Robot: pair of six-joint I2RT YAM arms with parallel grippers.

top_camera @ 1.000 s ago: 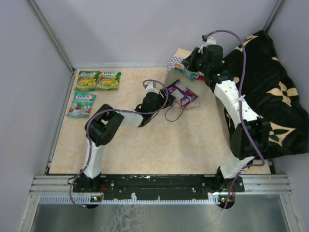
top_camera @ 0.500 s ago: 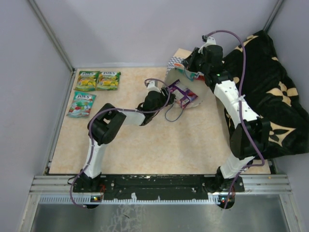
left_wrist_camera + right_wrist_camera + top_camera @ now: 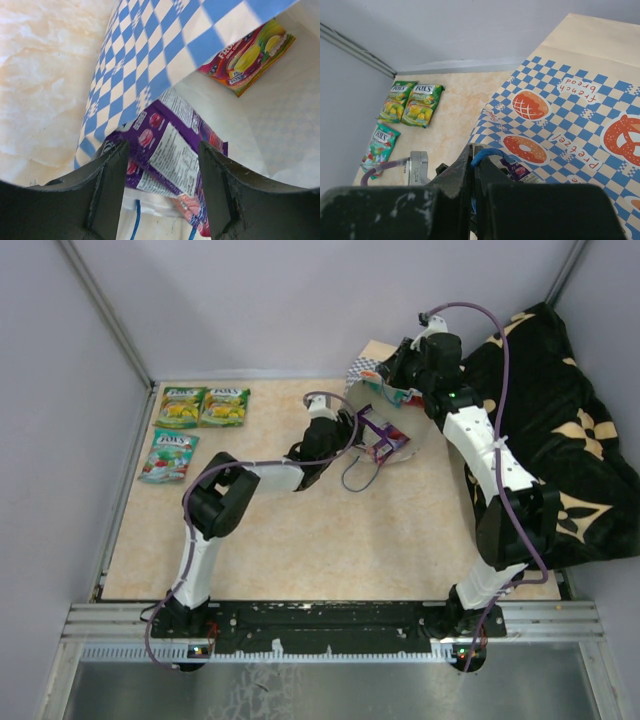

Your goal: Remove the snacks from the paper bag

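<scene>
The paper bag lies on its side, its mouth facing my left arm. My right gripper is shut on the bag's blue cord handle and holds the mouth up. My left gripper is open at the mouth. In the left wrist view a purple snack pouch lies between its fingers, which stand apart from it. An orange-red and yellow pouch lies deeper inside. On the table's far left lie two green-yellow pouches and a teal one.
A black cloth with tan flowers fills the right side behind the right arm. The bag's second blue cord handle trails on the tabletop. Grey walls and a metal rail close in the left and back.
My left gripper has pushed forward, up to the bag's mouth and the purple pouch. The right arm and the bag have stayed put.
</scene>
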